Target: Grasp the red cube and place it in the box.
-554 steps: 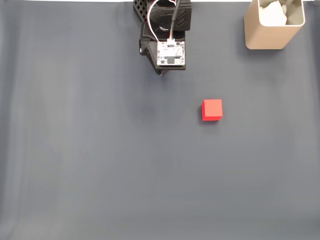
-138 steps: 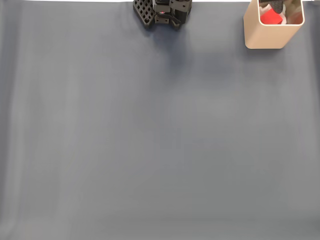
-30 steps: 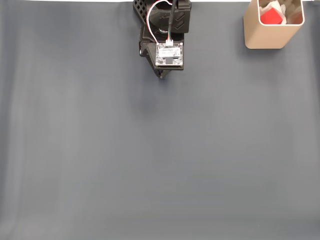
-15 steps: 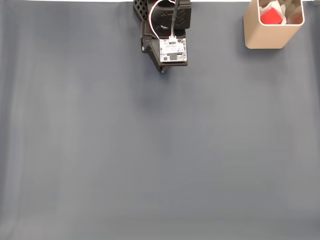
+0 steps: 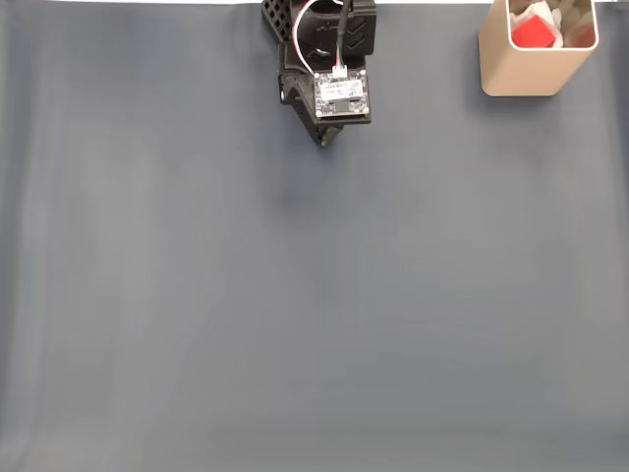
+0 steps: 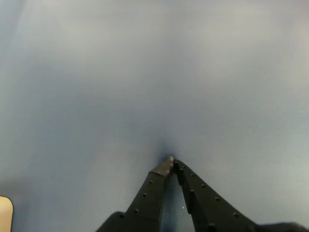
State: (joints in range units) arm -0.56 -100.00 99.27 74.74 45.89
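Note:
The red cube (image 5: 534,31) lies inside the tan box (image 5: 531,71) at the top right corner of the fixed view, beside some whitish stuff. My arm is folded back at the top middle, and my black gripper (image 5: 321,141) points down at the mat, far left of the box. In the wrist view the gripper (image 6: 171,162) is shut, its two black fingers meeting at the tips just over the grey mat with nothing between them. A beige sliver of the box (image 6: 5,213) shows at the lower left edge of the wrist view.
A dark grey mat (image 5: 314,295) covers the table. The arm's black base (image 5: 319,20) stands at the top edge, with a white circuit board (image 5: 341,96) and red and white wires on the wrist.
The wrist has shifted slightly right and higher in the fixed view over the last second. The cube stays in the box. Long before, the cube lay on the mat.

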